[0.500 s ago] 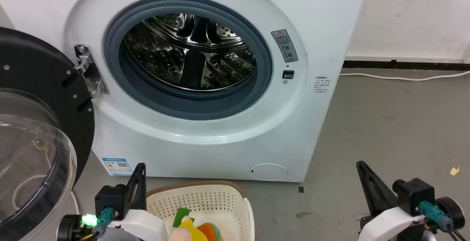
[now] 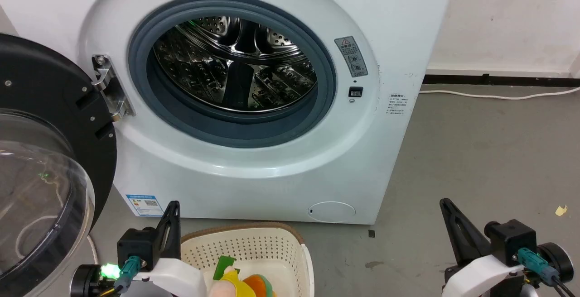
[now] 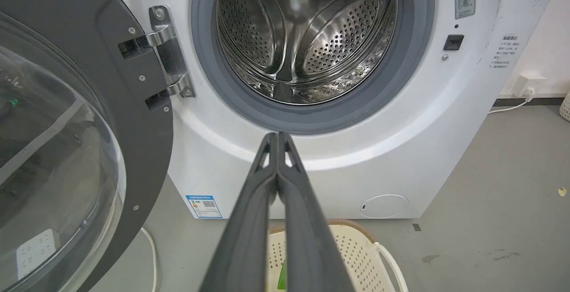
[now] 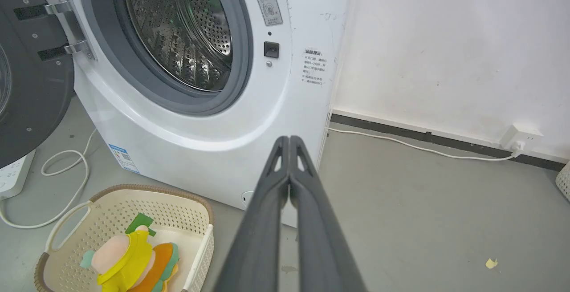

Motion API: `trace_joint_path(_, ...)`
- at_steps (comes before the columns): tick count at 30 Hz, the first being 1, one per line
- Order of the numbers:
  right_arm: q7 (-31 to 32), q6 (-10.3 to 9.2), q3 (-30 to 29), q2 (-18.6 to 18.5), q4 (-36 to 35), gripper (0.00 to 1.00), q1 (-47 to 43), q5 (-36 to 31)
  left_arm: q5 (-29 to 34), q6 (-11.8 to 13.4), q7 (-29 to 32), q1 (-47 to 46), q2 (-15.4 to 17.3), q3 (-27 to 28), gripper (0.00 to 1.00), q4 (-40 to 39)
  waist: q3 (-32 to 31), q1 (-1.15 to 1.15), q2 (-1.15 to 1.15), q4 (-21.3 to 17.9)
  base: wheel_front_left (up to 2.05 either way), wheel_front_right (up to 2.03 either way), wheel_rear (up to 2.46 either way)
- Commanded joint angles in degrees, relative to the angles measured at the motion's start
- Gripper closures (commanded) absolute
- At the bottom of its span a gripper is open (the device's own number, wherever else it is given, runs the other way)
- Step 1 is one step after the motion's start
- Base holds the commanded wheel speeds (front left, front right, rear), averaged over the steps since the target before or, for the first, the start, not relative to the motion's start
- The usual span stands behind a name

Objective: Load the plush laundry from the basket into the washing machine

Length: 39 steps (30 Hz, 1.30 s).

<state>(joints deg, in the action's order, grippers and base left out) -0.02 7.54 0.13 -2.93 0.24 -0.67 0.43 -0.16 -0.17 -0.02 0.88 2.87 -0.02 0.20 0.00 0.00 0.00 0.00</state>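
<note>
Right wrist view: soft plush laundry [image 4: 129,261] lies in perforated rectangular basket [image 4: 178,214].

Long dark tapered fingers [image 2: 457,231] on left pincer [image 2: 173,206] and right pincer [image 2: 445,204]; black wrist blocks [image 2: 507,236], teal plugs [image 2: 531,257], white forearms [image 2: 476,273].

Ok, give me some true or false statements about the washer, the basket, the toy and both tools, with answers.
1. The washer has its door open. True.
2. The toy is inside the washer. False: it lies in the basket.
3. The left tool is shut. True.
4. The right tool holds the toy. False: it is shut on nothing, apart from the toy.
5. A white cable runs along the floor by the wall. True.
</note>
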Motion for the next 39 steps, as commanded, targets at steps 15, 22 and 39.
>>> trace_joint_path(15,0.0,-0.05,-0.1,0.1,-0.2,1.0,0.7,-0.4,0.2,0.2,0.0,-0.9,0.0,0.0,1.0,-0.2,0.0,0.0,0.0,0.0,0.0,0.0,0.0)
trace_joint_path(22,-0.4,0.0,-0.2,0.0,-0.1,0.0,-0.2,0.5,-0.2,0.1,-0.4,0.0,0.0,-0.4,0.0,0.2,0.0,0.0,0.0,0.0,0.0,0.0,0.0)
trace_joint_path(39,-2.3,-0.01,-1.3,0.0,-1.1,0.0,-0.2,1.6,-1.3,0.8,-1.9,-1.7,0.0,-2.9,0.0,4.2,2.9,0.0,0.0,-1.2,0.0,0.0,0.0)
